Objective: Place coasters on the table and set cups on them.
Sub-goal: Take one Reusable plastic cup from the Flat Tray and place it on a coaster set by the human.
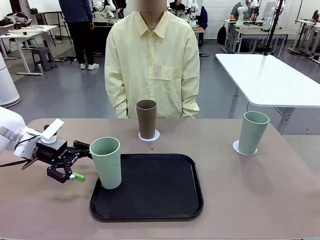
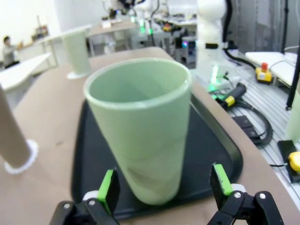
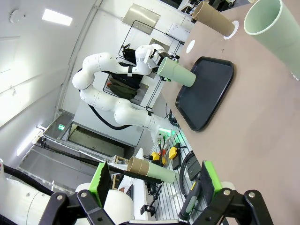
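A pale mint cup (image 1: 106, 162) stands on the left edge of the black tray (image 1: 150, 187). My left gripper (image 1: 84, 162) is open beside it on its left, fingertips just reaching its side. In the left wrist view the same mint cup (image 2: 140, 136) rises between the green pads (image 2: 108, 190), untouched. The brown cup (image 1: 146, 119) stands on a lacy white coaster (image 1: 149, 136) before the person. A second mint cup (image 1: 253, 132) stands on a coaster (image 1: 240, 148) at the right. My right gripper (image 3: 154, 183) hangs open, high above the table. A bare coaster (image 3: 190, 46) lies on the table.
A person in a pale yellow shirt (image 1: 152, 60) stands at the far side of the beige table (image 1: 260, 200), hands out of sight. A white table (image 1: 265, 77) stands behind at the right. The tray's middle and right hold nothing.
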Tool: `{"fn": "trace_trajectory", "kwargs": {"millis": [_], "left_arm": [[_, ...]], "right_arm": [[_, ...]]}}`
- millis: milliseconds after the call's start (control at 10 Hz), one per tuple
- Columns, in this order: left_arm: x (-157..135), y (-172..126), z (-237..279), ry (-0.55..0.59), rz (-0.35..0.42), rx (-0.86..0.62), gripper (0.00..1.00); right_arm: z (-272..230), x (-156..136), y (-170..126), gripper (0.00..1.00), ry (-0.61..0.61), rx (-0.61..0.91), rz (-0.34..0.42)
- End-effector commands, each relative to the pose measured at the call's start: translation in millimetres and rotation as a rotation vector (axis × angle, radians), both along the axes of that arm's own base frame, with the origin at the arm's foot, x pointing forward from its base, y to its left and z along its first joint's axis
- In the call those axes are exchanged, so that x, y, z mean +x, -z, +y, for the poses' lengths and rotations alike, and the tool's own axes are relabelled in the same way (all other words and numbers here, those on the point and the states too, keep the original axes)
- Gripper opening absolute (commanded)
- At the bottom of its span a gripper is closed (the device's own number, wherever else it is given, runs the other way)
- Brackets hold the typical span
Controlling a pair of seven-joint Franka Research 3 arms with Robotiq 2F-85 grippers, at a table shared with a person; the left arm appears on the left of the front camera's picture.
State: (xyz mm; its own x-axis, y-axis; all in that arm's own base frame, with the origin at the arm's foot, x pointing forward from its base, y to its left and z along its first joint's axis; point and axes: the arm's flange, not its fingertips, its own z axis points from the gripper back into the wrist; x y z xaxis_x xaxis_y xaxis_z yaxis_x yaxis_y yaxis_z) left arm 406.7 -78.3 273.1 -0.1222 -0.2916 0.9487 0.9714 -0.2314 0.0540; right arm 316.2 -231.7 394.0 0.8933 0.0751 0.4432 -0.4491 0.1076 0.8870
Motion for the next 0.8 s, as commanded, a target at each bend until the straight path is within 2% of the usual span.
{"fn": "trace_trajectory", "kwargs": {"millis": [0, 400, 700], "left_arm": [[-2, 17, -5, -0.011, -0.084, -0.045, 1.00], [6, 27, -20, 0.025, -0.037, -0.058, 1.00], [8, 32, -21, -0.011, 0.028, -0.041, 1.00]], "right_arm": [[3, -4, 2, 1.00, 0.008, -0.003, -0.023], [3, -4, 2, 1.00, 0.008, -0.003, -0.023], [3, -4, 2, 1.00, 0.008, -0.003, -0.023]]}}
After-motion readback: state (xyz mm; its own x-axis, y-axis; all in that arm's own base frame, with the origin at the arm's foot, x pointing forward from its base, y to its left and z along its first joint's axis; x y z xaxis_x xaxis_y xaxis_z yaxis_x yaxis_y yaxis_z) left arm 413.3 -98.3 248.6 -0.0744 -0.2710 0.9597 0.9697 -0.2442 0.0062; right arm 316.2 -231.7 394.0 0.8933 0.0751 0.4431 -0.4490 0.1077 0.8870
